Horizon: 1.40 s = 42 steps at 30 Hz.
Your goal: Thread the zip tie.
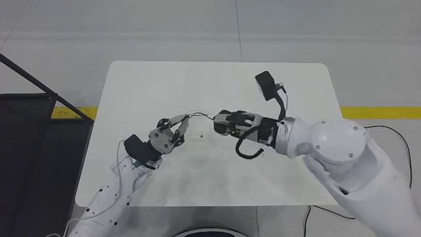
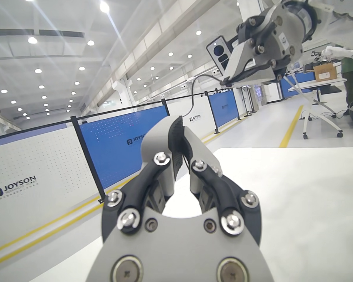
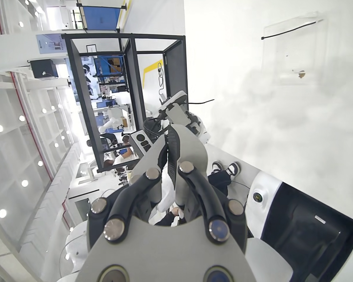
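The zip tie (image 2: 193,89) is held above the white counter (image 1: 131,92), strung between the two pincers near the counter's middle. The left pincer (image 2: 179,123) is pressed together on one end of the black strap. From its tips the strap rises and curves across to the right pincer (image 2: 227,82), whose tips are likewise closed on the other end. In the top view the two pincers are pointed at each other, near but apart, with the strap spanning the gap. Beneath them a clear tray (image 3: 311,60) is laid flat on the counter. A second zip tie (image 3: 288,32) is stretched out on the tray near one edge, and a small brown scrap (image 3: 301,74) is seen on it.
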### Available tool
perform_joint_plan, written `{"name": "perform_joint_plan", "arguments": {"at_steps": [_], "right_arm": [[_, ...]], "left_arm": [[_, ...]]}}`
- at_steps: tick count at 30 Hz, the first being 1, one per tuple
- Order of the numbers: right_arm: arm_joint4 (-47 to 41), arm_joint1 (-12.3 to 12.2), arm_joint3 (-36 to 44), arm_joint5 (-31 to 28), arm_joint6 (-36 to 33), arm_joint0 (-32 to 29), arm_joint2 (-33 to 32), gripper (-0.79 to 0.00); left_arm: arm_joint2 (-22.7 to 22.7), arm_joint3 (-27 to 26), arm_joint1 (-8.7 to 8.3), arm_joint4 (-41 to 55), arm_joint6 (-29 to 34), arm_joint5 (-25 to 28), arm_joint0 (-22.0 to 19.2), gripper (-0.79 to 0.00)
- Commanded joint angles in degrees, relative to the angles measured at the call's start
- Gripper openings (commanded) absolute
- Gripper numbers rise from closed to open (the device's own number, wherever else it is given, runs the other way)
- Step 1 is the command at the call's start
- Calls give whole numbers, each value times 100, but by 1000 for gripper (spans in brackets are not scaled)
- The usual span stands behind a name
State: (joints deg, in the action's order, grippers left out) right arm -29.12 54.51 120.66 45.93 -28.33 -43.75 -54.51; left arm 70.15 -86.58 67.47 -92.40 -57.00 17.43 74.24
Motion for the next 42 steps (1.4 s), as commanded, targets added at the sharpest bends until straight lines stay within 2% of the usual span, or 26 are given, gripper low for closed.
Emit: {"name": "perform_joint_plan", "arguments": {"at_steps": [1,15,36,42], "right_arm": [[122,20,19,109,75,51,94,-785],[667,178,-7,752,293,448,651,-785],[1916,263,-14,1160,-2,834,1375,-785],[2020,296,-34,1194,-41,864,1405,-785]], "left_arm": [[6,-6,0,15,0,5,4,-785],[29,-28,3,84,-5,-21,25,-785],[36,-21,14,121,-7,-51,21,-785],[28,-9,12,59,0,-39,20,-785]]}}
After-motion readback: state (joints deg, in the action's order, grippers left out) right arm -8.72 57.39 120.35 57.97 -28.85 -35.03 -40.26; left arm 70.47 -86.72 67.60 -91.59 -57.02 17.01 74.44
